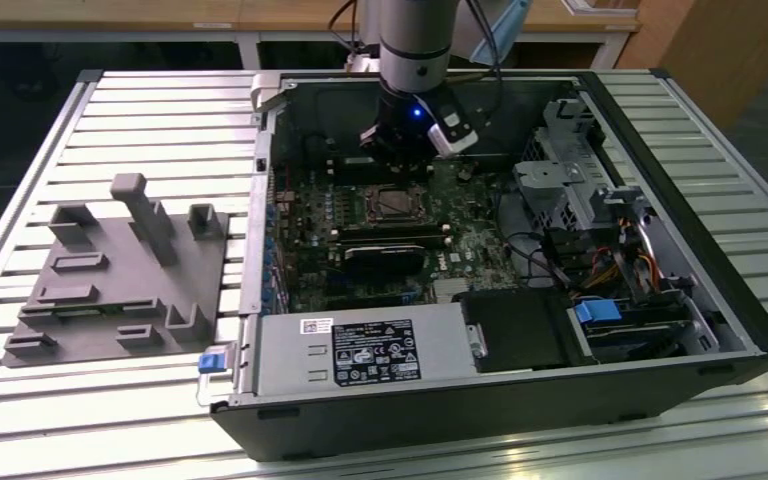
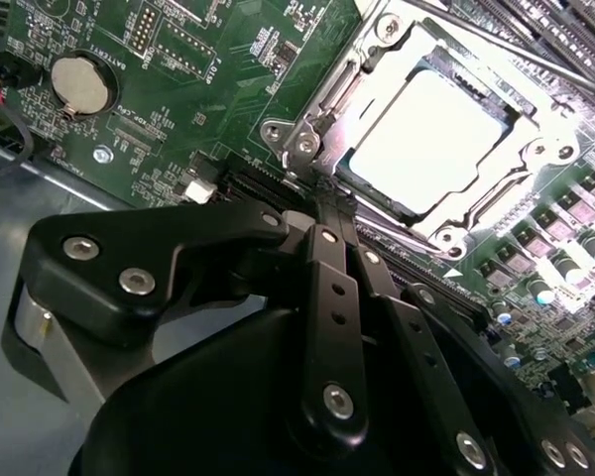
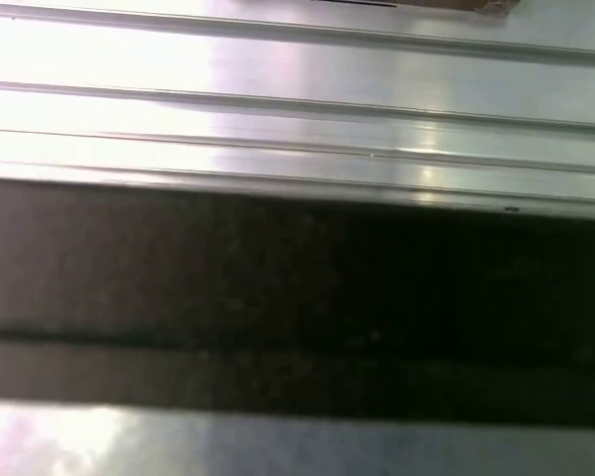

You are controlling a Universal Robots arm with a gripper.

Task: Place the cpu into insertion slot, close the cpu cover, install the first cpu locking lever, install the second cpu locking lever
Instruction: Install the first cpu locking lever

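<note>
The cpu (image 2: 426, 134), a pale silver square, lies in the insertion slot (image 1: 391, 203) on the green motherboard. The cpu cover (image 2: 372, 74), a silvery frame, lies flat around it with the chip showing through its window. In the second wrist view my gripper (image 2: 322, 203) has its black fingers (image 2: 329, 288) closed together, and their tips are at the socket's near corner. In the exterior view the gripper (image 1: 402, 165) hangs just behind the socket inside the open computer case. I cannot tell how the locking levers stand.
The black case (image 1: 704, 330) lies open on a slatted aluminium table (image 1: 157, 110). A grey power supply box (image 1: 357, 352) sits at its front, with drive cages and cables (image 1: 584, 200) at the exterior view's right. A grey fixture block (image 1: 117, 270) stands on the table at the left.
</note>
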